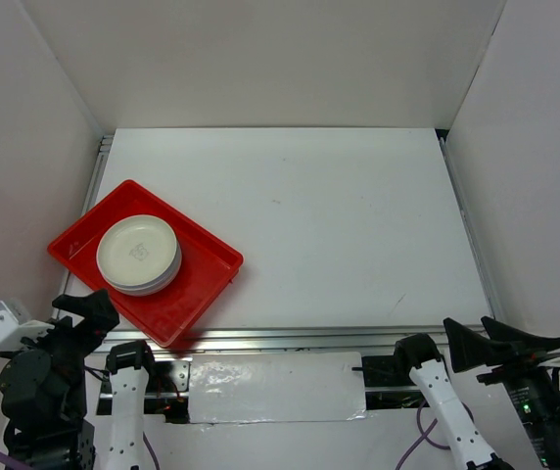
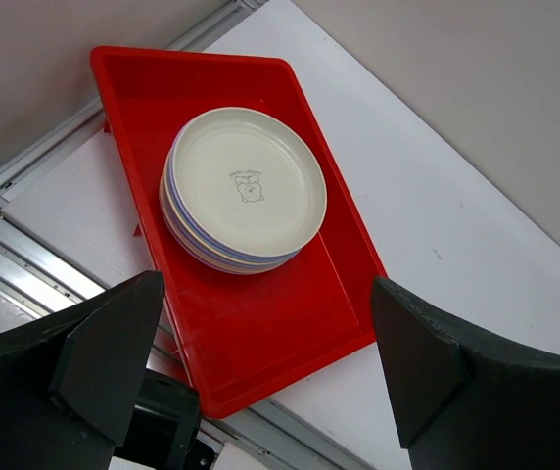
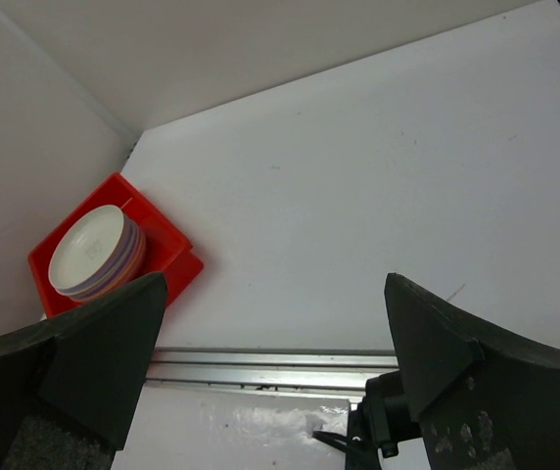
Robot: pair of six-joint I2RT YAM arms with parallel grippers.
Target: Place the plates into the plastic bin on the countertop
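A stack of plates (image 1: 139, 254), cream one on top with a faint centre mark, sits in the red plastic bin (image 1: 207, 279) at the left of the white countertop (image 1: 339, 225). The stack also shows in the left wrist view (image 2: 246, 188) inside the bin (image 2: 260, 333), and in the right wrist view (image 3: 94, 253). Pastel edges show down the stack's side. My left gripper (image 1: 89, 311) is open and empty, drawn back near the bin's near corner. My right gripper (image 1: 486, 343) is open and empty at the near right edge.
A metal rail (image 1: 290, 338) runs along the countertop's near edge, with a shiny white panel (image 1: 275, 387) between the arm bases. White walls enclose the table on three sides.
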